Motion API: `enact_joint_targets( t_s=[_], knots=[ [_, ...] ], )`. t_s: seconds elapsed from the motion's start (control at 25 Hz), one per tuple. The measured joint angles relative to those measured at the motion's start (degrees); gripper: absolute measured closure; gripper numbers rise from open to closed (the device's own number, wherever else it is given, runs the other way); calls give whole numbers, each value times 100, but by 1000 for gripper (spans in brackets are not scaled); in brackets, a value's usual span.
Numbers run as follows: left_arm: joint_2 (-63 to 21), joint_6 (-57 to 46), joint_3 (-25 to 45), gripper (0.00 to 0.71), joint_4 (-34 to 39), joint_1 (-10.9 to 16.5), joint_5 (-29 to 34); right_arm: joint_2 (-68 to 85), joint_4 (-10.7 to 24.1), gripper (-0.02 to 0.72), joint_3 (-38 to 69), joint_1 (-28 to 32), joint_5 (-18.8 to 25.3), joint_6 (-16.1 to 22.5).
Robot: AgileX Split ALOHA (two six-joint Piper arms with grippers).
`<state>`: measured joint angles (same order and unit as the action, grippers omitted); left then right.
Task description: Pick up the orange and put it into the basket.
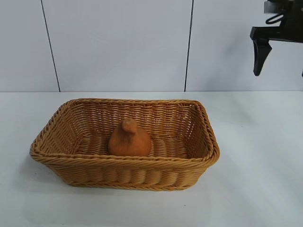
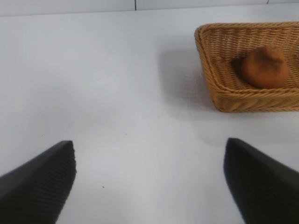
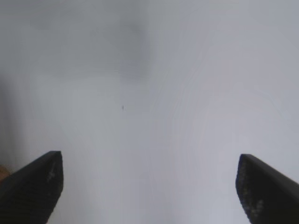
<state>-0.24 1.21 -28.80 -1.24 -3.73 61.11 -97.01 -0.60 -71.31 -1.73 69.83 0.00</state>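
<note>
Sitting upright on the floor of the basket (image 1: 71,158), the orange (image 1: 129,138) points its small knob straight up, slightly toward the back wall, its broad base flat on the weave near the middle of the front side. The basket's long axis runs left to right across the white table (image 1: 255,179) in the exterior view.

That view catches only part of the right gripper (image 1: 279,45), raised high at the upper right, well apart from the basket; the left arm does not appear there.

The left wrist view supplies the left gripper (image 2: 149,184), fingers spread wide and empty over bare table, with basket and orange (image 2: 264,66) off at a distance. The right wrist view shows its fingers (image 3: 32,186) released too, holding nothing, above plain tabletop.
</note>
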Motion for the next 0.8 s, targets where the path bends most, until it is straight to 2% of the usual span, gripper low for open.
enact_joint_targets(
  t_s=[0.24,0.48,0.6,0.8],
  knots=[
    [0,0,0,98,0,0,-6,2101,-85,10,2123,0,-51,0],
    [0,0,0,98,0,0,-6,4414,-97,10,3913,0,-892,-54],
    [0,0,0,98,0,0,-6,5635,-102,10,4273,0,-1025,-63],
    [0,0,0,98,0,0,-6,7565,-108,10,4287,0,-1136,-76]
  ],
)
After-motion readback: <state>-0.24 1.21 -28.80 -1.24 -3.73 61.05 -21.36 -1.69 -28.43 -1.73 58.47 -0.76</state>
